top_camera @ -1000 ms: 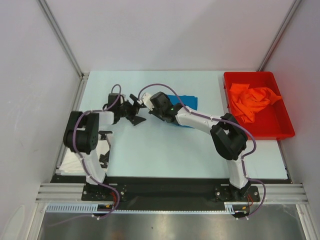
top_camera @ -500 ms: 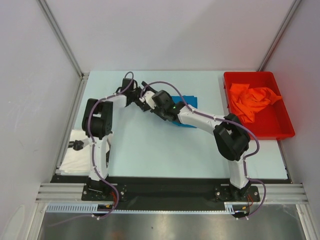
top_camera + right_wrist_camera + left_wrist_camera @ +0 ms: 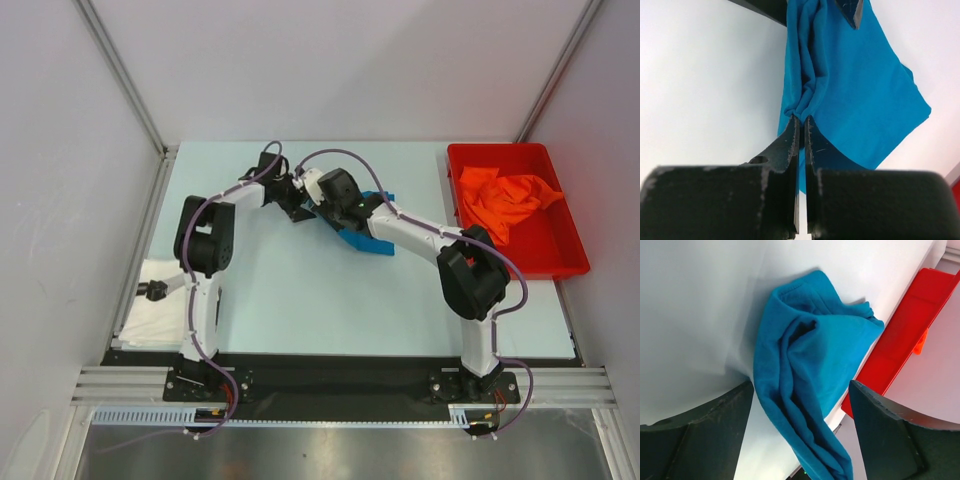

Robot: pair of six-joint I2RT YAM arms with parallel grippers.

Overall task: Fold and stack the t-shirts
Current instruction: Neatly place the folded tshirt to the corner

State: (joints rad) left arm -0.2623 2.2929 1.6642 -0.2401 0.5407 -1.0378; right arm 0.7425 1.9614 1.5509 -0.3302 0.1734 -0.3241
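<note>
The right gripper [image 3: 801, 120] is pinching a bunched edge of the blue shirt [image 3: 860, 85]. Its two fingers are almost touching, with only cloth between them. The left gripper [image 3: 800, 385] is spread wide and is holding nothing. The shirt is sitting right in front of it, in the gap between its fingers. I cannot tell if those fingers are touching the cloth.

From the top, the blue shirt is lying near the back middle of the counter [image 3: 300, 300]. Both grippers are meeting at its 10 o'clock end, and the rest of the shirt is trailing off toward 4 o'clock. So its long way is running from 10 to 4. The left gripper is sitting on the 9 o'clock side of that end, just beside the right one.

I think the left gripper needs to go straight ahead and close on that same edge, so the two can pull the shirt flat.

The orange shirt [image 3: 505, 200] is lying crumpled in the bin [image 3: 560, 265], well apart at 3 o'clock. The white shirt [image 3: 150, 305] is lying by the counter's left edge, at 8 o'clock.
</note>
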